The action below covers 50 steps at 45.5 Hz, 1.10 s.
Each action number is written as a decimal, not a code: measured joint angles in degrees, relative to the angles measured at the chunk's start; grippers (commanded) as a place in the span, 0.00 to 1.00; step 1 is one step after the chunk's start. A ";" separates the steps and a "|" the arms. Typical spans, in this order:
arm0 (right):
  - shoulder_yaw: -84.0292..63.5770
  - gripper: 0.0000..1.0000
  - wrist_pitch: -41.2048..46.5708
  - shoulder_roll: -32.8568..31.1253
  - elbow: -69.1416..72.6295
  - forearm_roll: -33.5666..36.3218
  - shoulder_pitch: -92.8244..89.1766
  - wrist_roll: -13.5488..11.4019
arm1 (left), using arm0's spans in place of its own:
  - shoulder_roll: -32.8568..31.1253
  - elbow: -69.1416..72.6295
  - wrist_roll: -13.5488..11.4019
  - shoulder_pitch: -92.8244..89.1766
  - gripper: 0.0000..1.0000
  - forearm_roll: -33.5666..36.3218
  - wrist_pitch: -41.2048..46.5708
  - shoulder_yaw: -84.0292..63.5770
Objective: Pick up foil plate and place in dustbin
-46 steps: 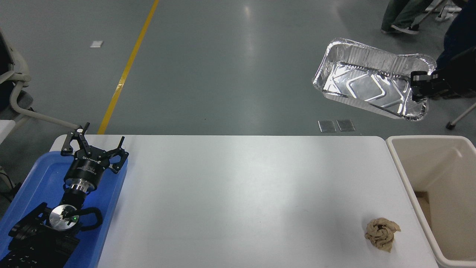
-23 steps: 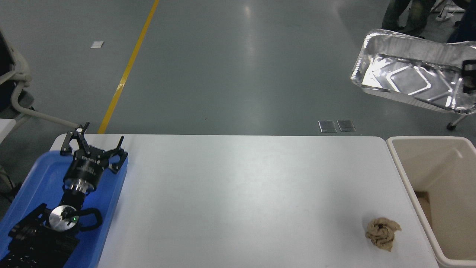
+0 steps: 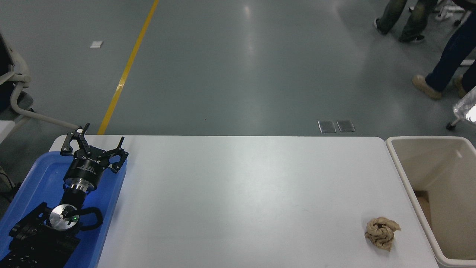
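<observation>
At the lower left: my left claw (image 3: pixel 95 147) hovers spread wide above a blue tray (image 3: pixel 44 175).
Right claw: closed on the foil plate.
Counter (image 3: pixel 238 193): white, holding a crumpled brown wad (image 3: pixel 381 233).
Foil plate (image 3: pixel 466 109): a sliver at the right edge, above the dustbin (image 3: pixel 405 175).
Room: grey floor, yellow line (image 3: pixel 128 67), people's legs (image 3: pixel 442 63).
Writing: unreadable.

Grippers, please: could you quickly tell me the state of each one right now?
Left gripper: open, holding nothing, parked over the blue tray.
Right gripper: closed on the foil plate.
</observation>
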 measured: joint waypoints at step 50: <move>21.58 1.00 -13.43 22.42 -17.62 22.76 -32.66 -2.03 | -0.03 0.00 0.00 -0.01 0.99 0.00 0.00 -0.04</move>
